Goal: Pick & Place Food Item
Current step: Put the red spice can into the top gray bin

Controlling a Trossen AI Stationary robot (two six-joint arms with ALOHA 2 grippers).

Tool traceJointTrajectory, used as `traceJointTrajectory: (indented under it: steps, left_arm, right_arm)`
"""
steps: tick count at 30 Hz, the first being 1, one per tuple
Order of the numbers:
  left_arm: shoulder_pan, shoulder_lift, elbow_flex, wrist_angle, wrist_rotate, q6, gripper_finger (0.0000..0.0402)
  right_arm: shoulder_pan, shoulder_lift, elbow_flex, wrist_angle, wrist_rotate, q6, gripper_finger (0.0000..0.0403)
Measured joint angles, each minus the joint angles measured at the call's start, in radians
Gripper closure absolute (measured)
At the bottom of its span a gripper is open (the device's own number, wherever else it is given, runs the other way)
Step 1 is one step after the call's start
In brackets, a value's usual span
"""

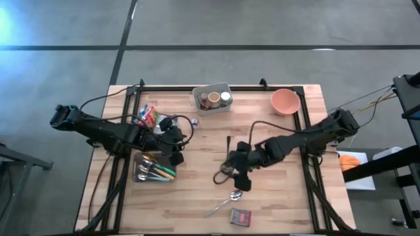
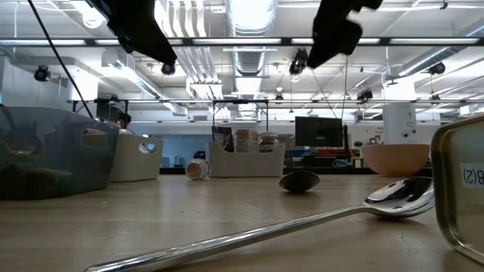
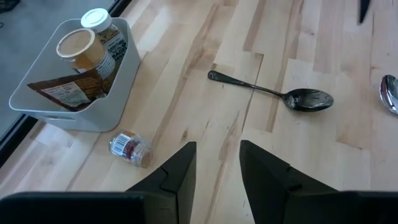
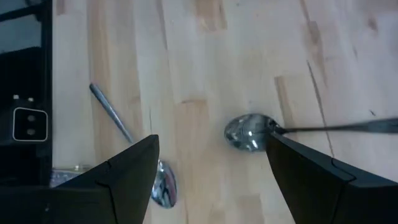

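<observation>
A small jar (image 3: 130, 147) lies on its side on the wood table beside a white bin (image 3: 118, 93) that holds two jars and a packet. The small jar also shows in the low view (image 2: 198, 169). My left gripper (image 3: 217, 168) hangs open above the table, short of the jar, with nothing between its fingers; in the high view it is at centre left (image 1: 176, 154). My right gripper (image 4: 211, 174) stands wide open in the air above a dark spoon (image 4: 247, 132) and a silver spoon (image 4: 134, 146), touching neither, near the table's middle (image 1: 237, 176).
A pink bowl (image 1: 285, 101) stands at the far right. A colourful snack bag (image 1: 147, 118) and a clear tray of cutlery (image 1: 152, 169) lie under the left arm. A small tin (image 1: 241, 217) lies near the front edge beside the silver spoon (image 1: 223, 203).
</observation>
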Motion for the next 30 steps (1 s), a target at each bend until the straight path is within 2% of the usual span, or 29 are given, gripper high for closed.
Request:
traceJointTrajectory:
  steps: [4,8,16,21,30]
  left_arm:
    - [0.000,0.000,0.000,0.000,0.000,-0.001,0.0276]
    - [0.000,0.000,0.000,0.000,0.000,-0.001,0.0276]
    - [0.000,0.000,0.000,-0.012,0.001,0.000,0.0276]
    - [0.000,0.000,0.000,-0.015,0.001,0.027,0.0276]
    - [0.000,0.000,0.000,-0.026,0.004,0.042,0.0276]
  right_arm:
    - [0.074,-0.001,0.025,-0.031,0.065,0.122,0.0110]
    - [0.135,0.000,0.024,-0.035,0.070,0.249,0.0110]
    - [0.265,0.074,0.056,-0.037,0.046,0.280,0.0110]
    - [0.305,0.214,0.161,-0.052,-0.028,0.285,0.0110]
    - [0.332,0.426,0.458,-0.289,-0.031,0.409,0.0110]
